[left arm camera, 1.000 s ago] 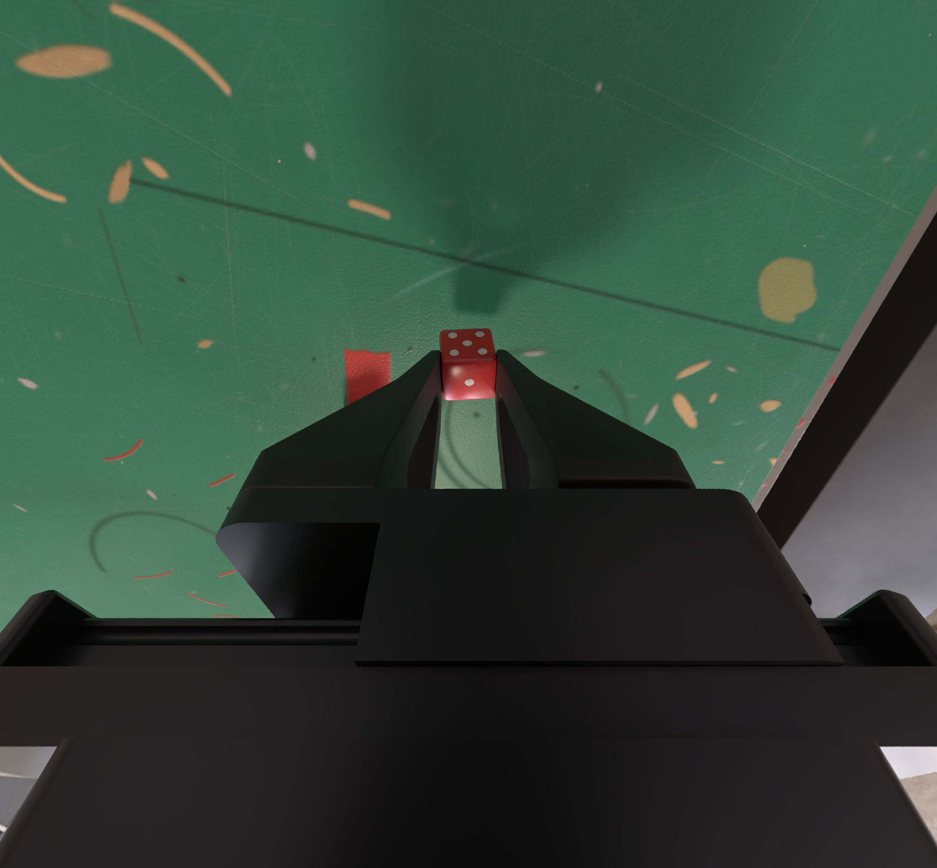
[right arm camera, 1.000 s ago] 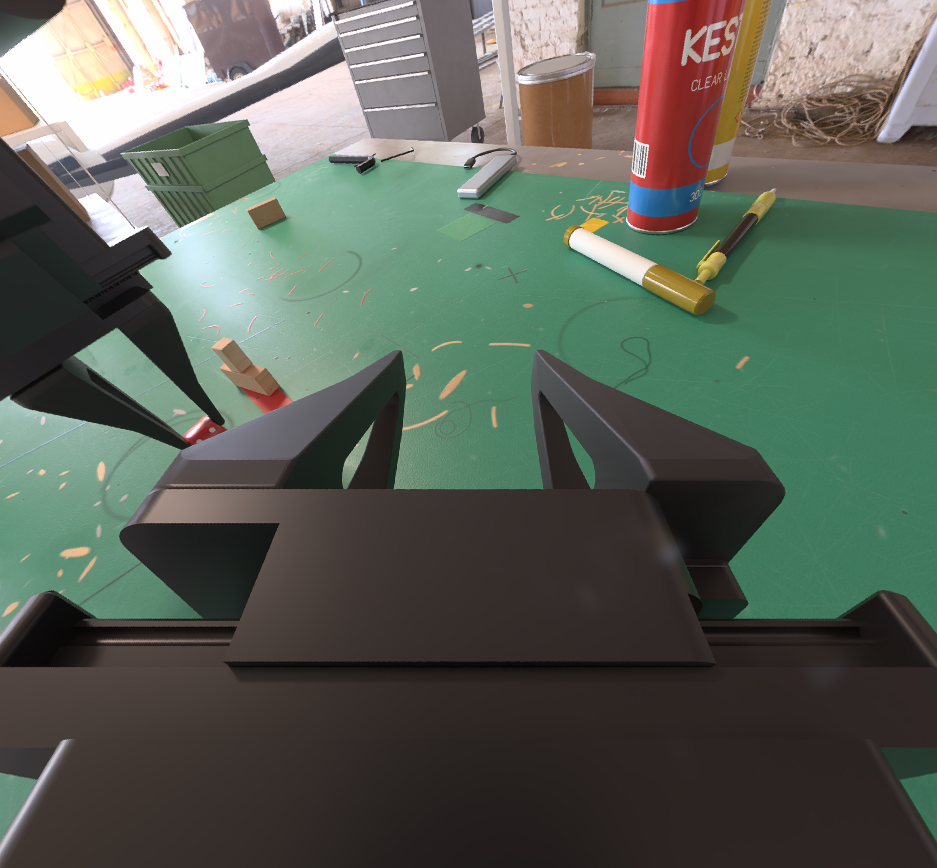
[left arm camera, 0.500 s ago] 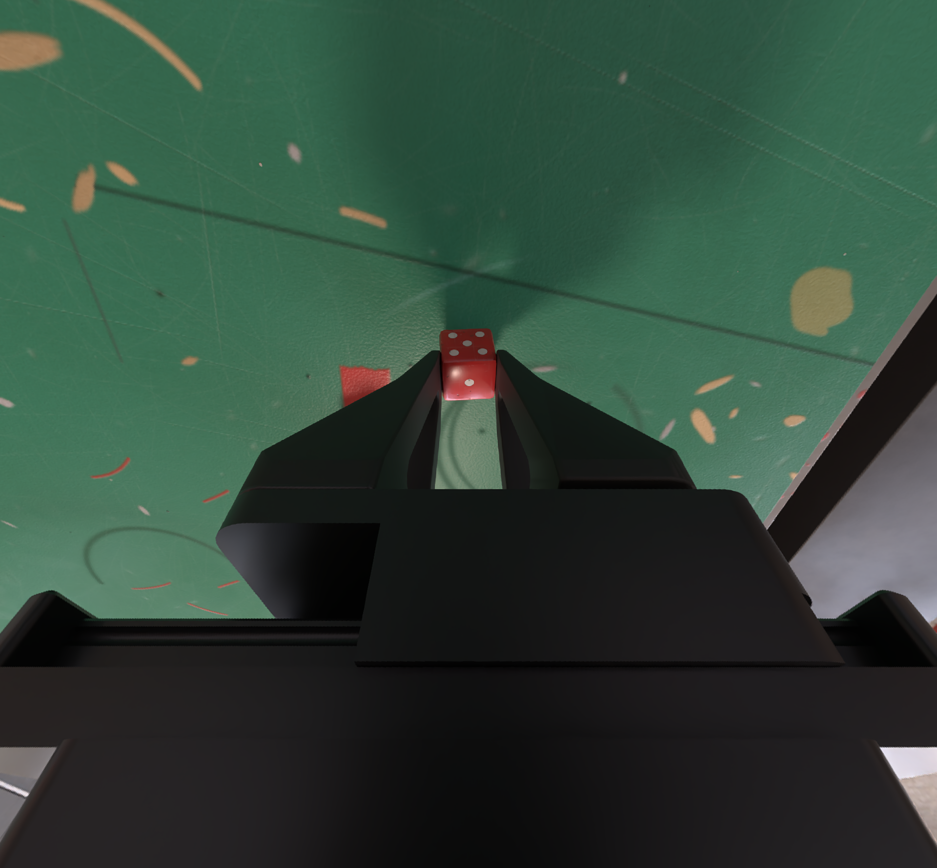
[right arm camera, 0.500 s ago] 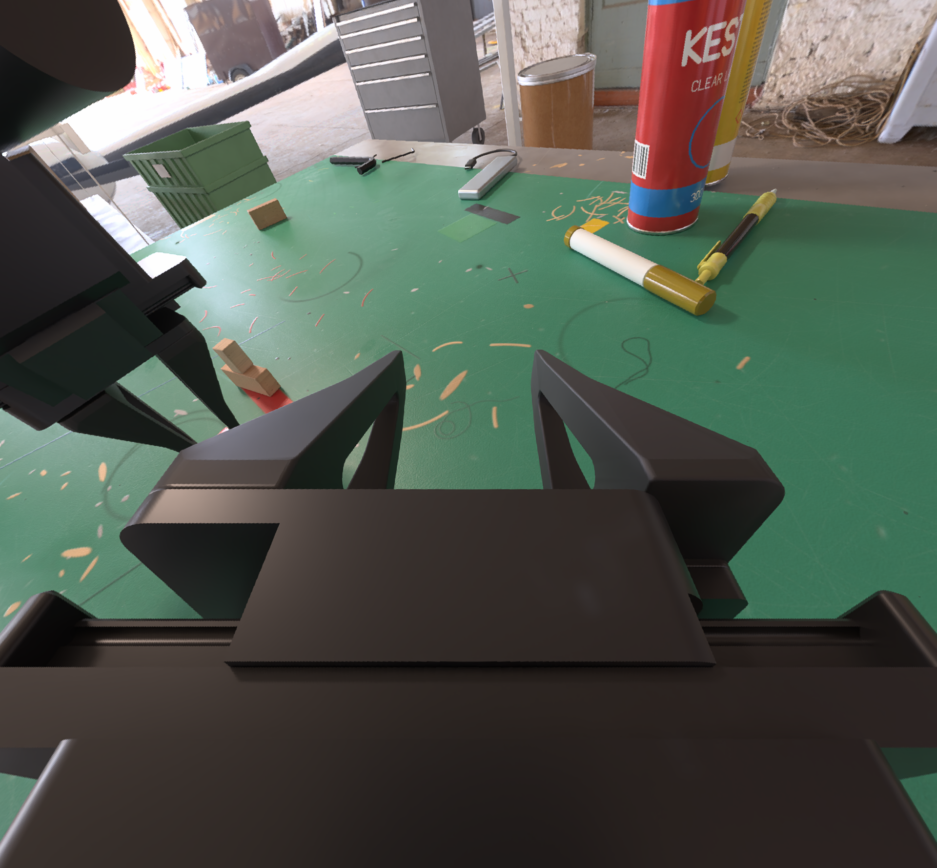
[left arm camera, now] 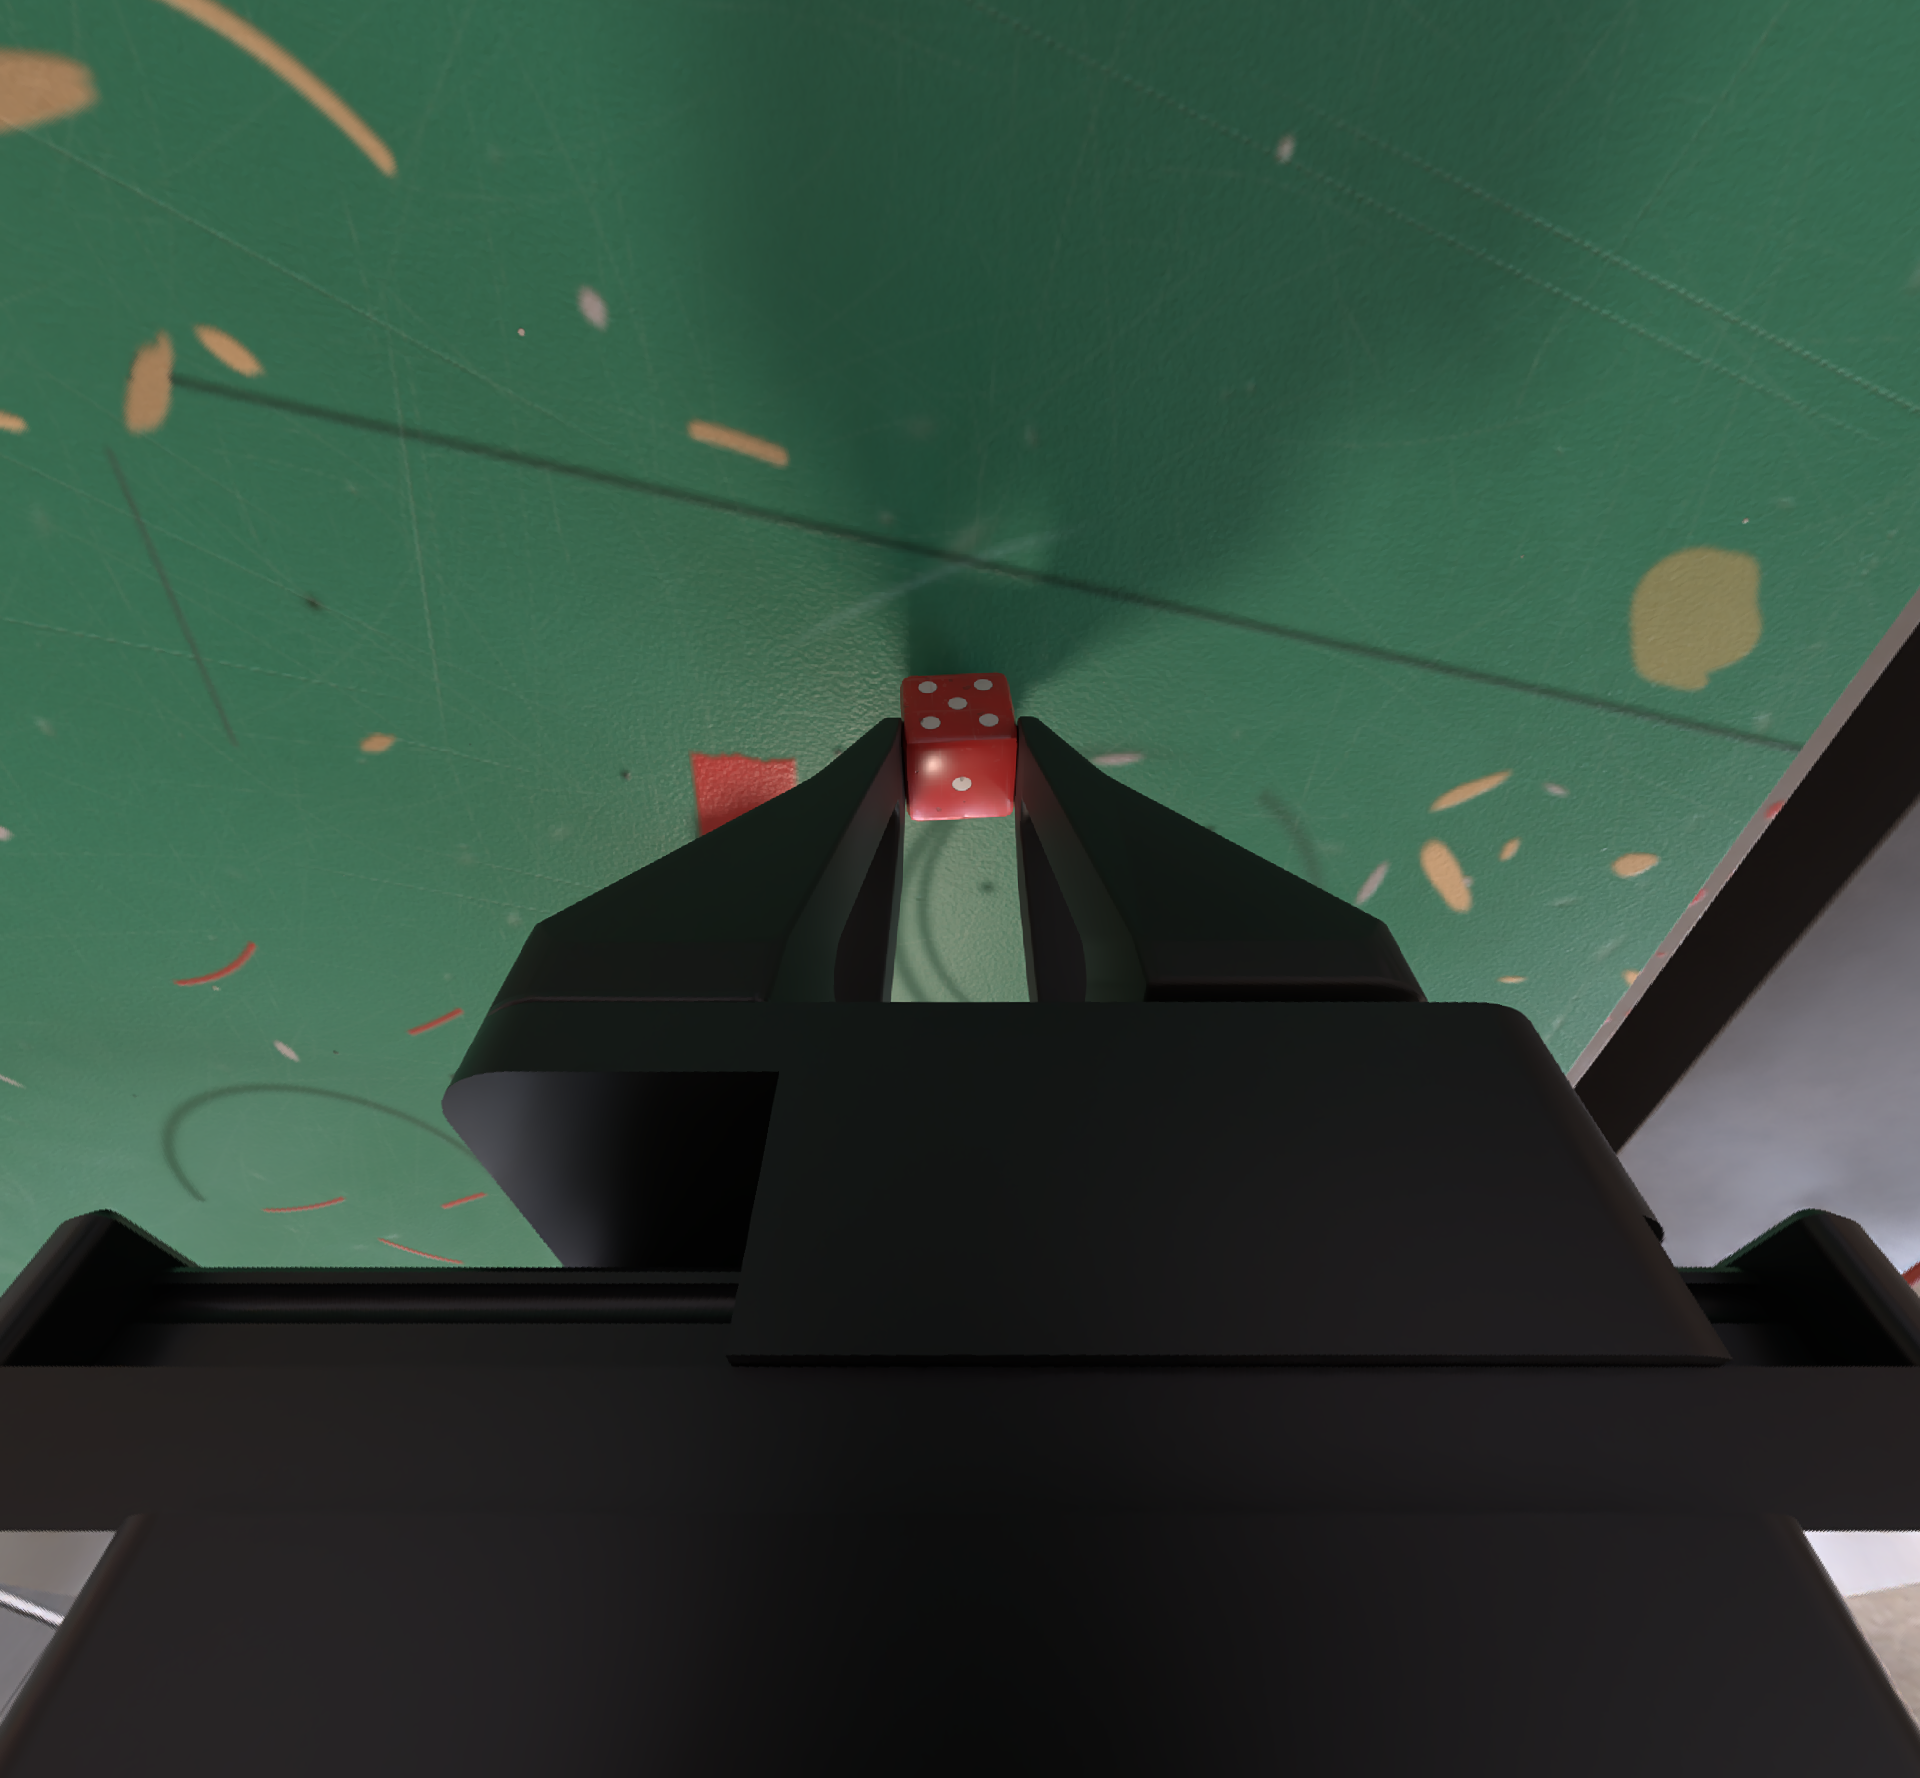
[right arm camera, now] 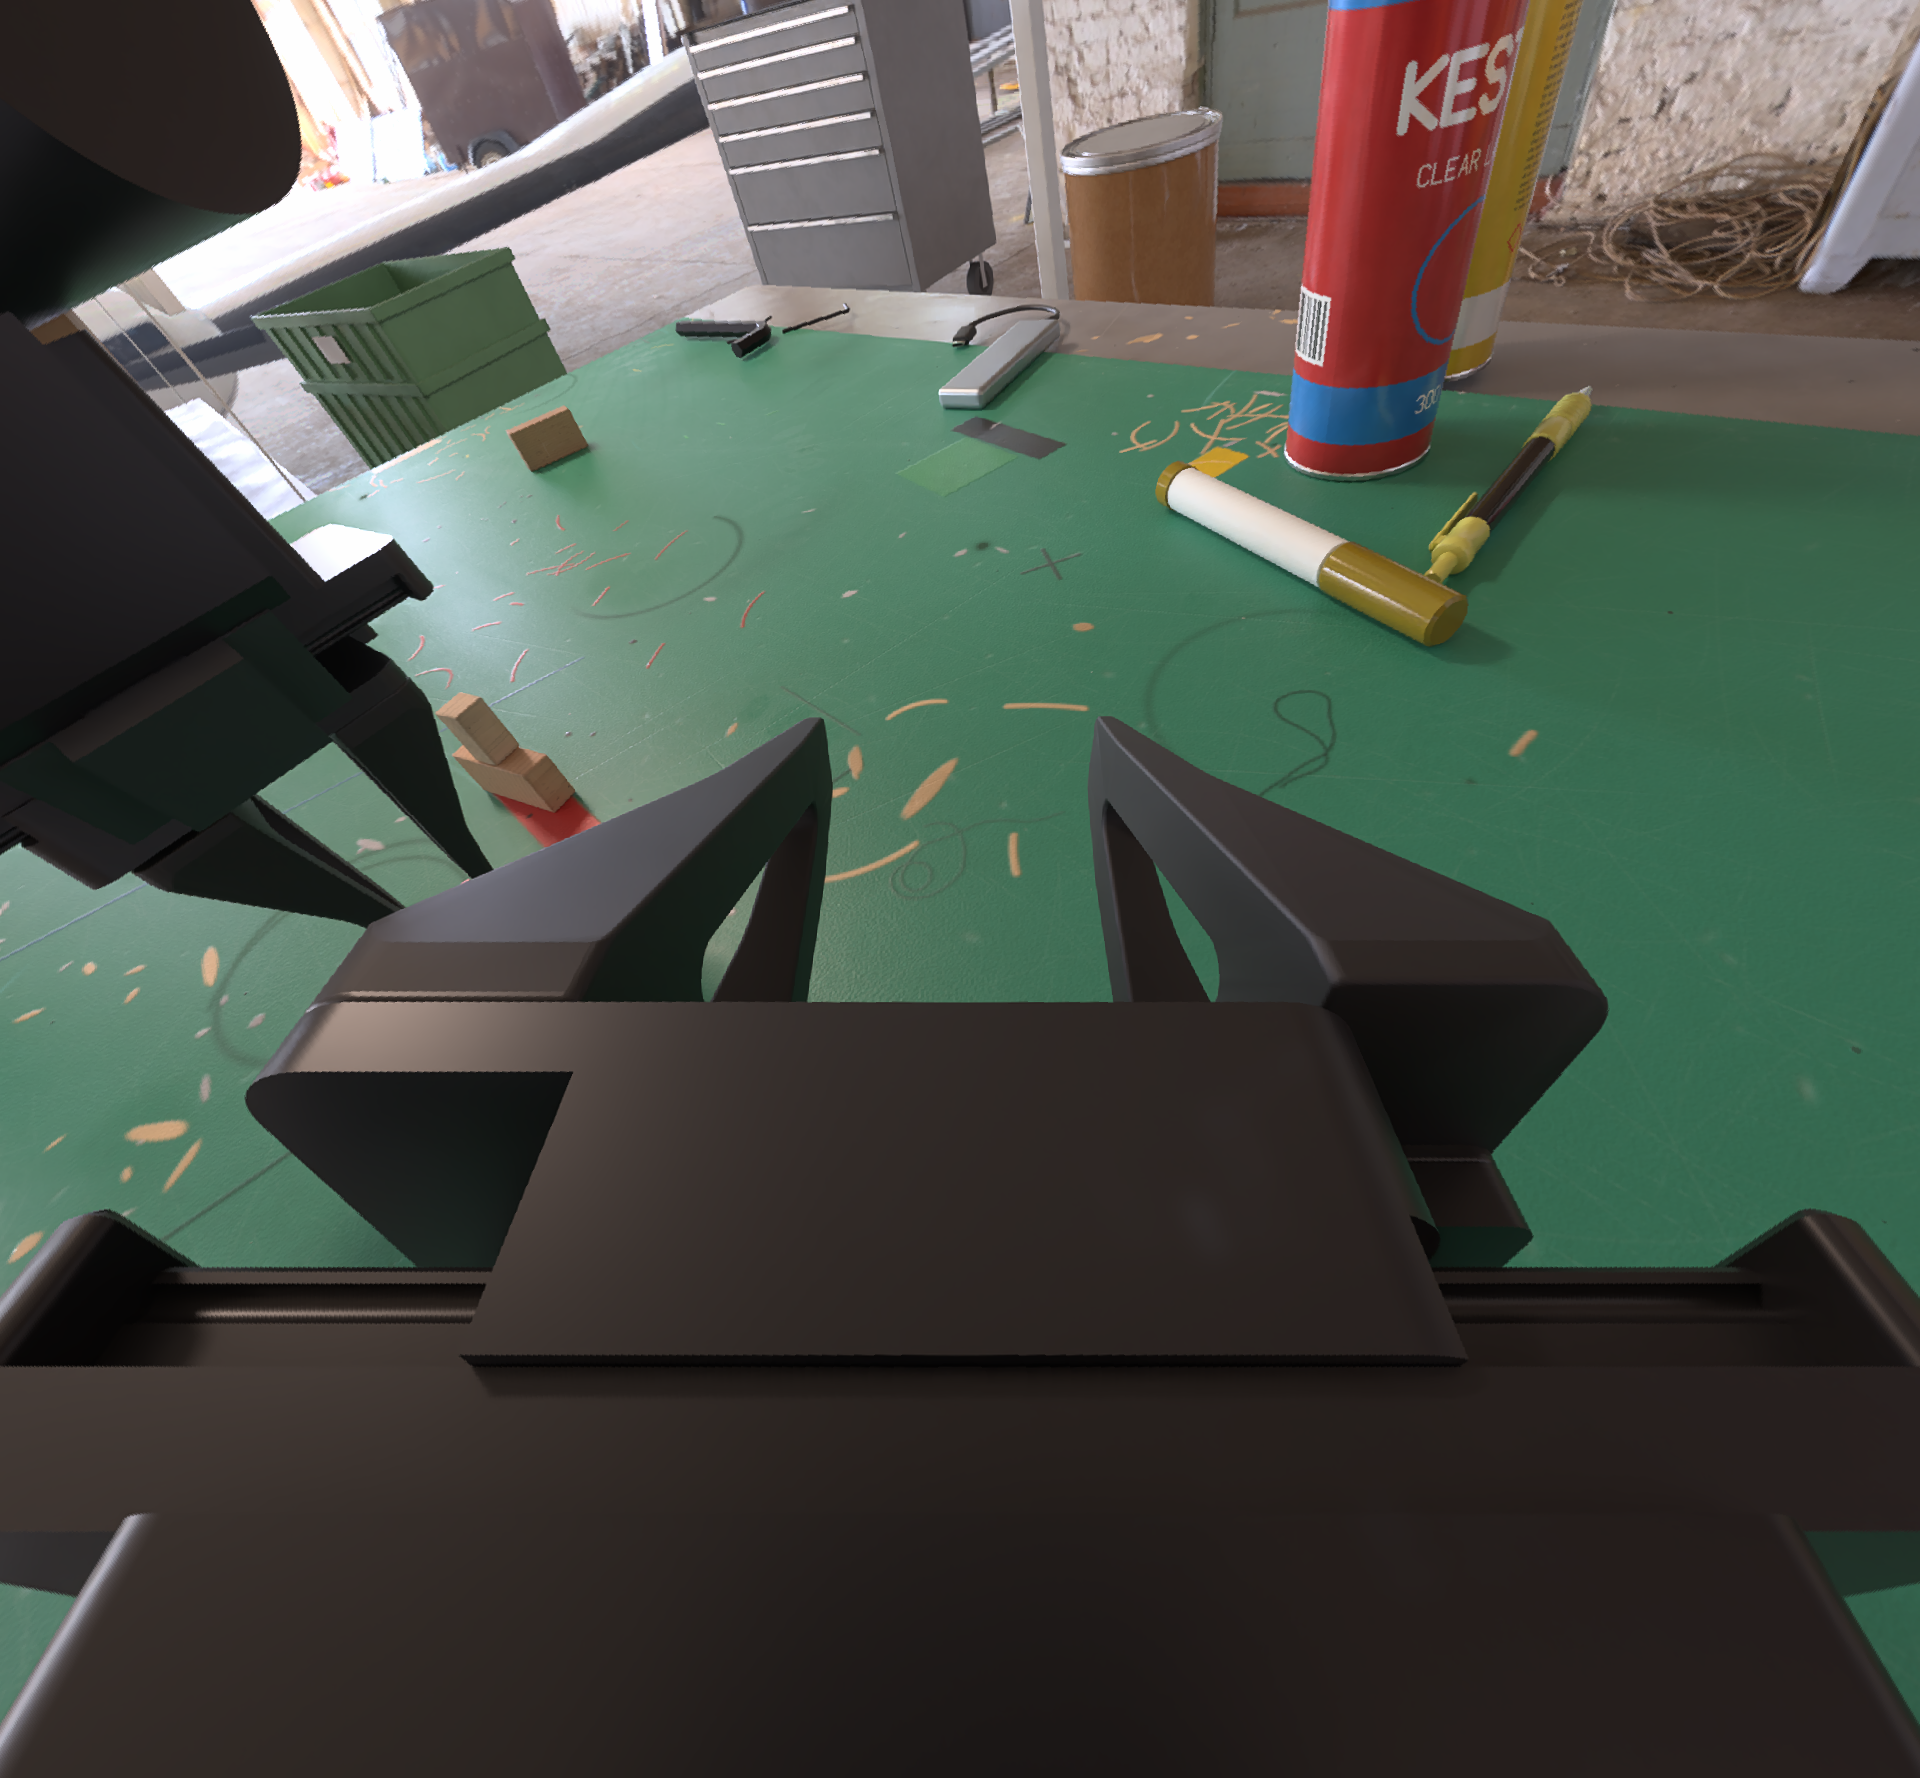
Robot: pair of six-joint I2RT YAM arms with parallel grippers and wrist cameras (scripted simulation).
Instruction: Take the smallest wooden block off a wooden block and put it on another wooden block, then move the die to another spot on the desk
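The left gripper (left arm camera: 957, 762) is clamped on the red die (left arm camera: 957, 760), one black finger pressed against each side of it. The die's upper face with five white dots is in view of the camera, and a face with fewer dots looks toward it. Whether the die rests on the green mat (left arm camera: 1247, 222) or hangs just above it cannot be told; a dark shadow spreads on the mat right beyond the die. A small red patch (left arm camera: 740, 785) lies on the mat just left of the die, partly hidden by the left finger. The edge of the desk (left arm camera: 1787, 876) runs diagonally to the right of the die.

In the right wrist view the right gripper (right arm camera: 961, 741) hangs over the mat with its fingers spread wide apart and nothing between them. The left arm (right arm camera: 177, 648) fills the left side of that view, and the die is hidden there.

Just right of the left arm, a small wooden block (right arm camera: 476, 727) sits tilted on top of a larger wooden block (right arm camera: 525, 776), which lies on the red patch. Another wooden block (right arm camera: 548, 437) lies well beyond them, near the far left corner of the mat.

Far to the right of the blocks stand a red spray can (right arm camera: 1403, 201) and, near it, a thick white and yellow marker (right arm camera: 1309, 552) and a thin yellow pen (right arm camera: 1512, 487). A silver hub with a cable (right arm camera: 992, 369) lies near the far edge.
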